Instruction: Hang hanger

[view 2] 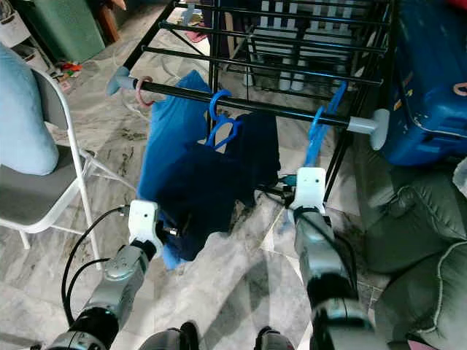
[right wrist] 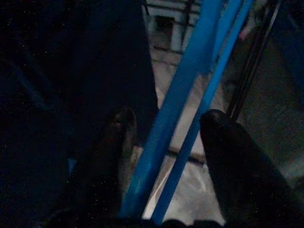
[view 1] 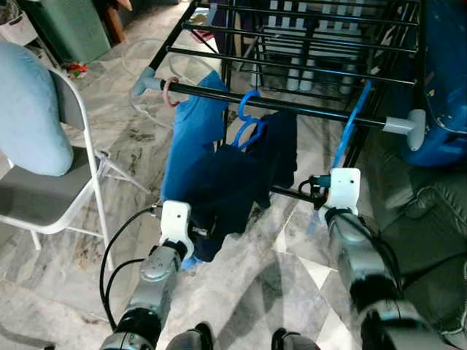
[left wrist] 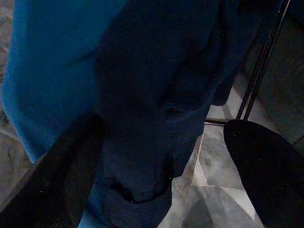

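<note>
The blue hanger (view 1: 248, 124) hooks on the black rail (view 1: 292, 108), mid-frame, w/ a dark shirt (view 1: 233, 182) on it so it can dry. Left gripper (left wrist: 161, 156), lower left, has its jaws spread wide near the shirt's hem. Right gripper (right wrist: 164, 142), jaws apart, sits round a 2nd blue hanger (right wrist: 190, 95), not squeezing it.

You have a blue plastic hanger (view 1: 249, 124) hooked over the rack's (view 1: 292, 106) near black rail, carrying a dark navy garment (view 1: 233, 182) that droops below it. A second blue hanger (view 1: 349, 131), bare, leans slanted from the same rail farther right.
</note>
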Controlling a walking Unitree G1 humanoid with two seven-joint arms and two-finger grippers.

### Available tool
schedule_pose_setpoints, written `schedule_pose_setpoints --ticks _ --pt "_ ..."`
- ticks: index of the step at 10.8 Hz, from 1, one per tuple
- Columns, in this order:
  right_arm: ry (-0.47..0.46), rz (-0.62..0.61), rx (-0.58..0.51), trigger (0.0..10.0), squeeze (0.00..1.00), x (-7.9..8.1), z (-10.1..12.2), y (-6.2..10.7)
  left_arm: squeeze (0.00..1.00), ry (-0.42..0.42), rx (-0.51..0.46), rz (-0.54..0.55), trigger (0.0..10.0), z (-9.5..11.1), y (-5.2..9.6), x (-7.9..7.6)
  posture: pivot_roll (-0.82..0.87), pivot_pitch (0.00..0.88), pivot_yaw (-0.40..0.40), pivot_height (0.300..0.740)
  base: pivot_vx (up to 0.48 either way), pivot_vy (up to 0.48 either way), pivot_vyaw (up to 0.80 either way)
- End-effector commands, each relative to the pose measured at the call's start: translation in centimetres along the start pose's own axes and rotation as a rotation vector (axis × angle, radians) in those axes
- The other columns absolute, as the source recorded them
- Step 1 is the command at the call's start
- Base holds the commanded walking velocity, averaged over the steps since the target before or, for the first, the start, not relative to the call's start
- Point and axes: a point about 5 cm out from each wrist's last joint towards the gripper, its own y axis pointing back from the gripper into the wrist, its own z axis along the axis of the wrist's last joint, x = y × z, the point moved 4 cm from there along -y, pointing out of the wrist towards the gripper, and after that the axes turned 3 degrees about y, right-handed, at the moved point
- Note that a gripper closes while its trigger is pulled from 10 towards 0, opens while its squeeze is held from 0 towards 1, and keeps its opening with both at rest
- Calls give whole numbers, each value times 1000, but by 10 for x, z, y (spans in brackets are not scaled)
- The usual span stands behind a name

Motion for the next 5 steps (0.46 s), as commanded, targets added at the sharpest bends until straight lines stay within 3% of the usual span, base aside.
schedule_pose_setpoints --ticks 1,5 --pt "13 12 -26 10000 1000 6 1 4 0 -6 12 19 10000 -3 1 3 -106 167 97 740 0 0 0" --pt "43 16 -65 10000 1000 9 4 24 0 -36 -8 31 10000 -2 0 2 -115 182 77 740 0 0 0"
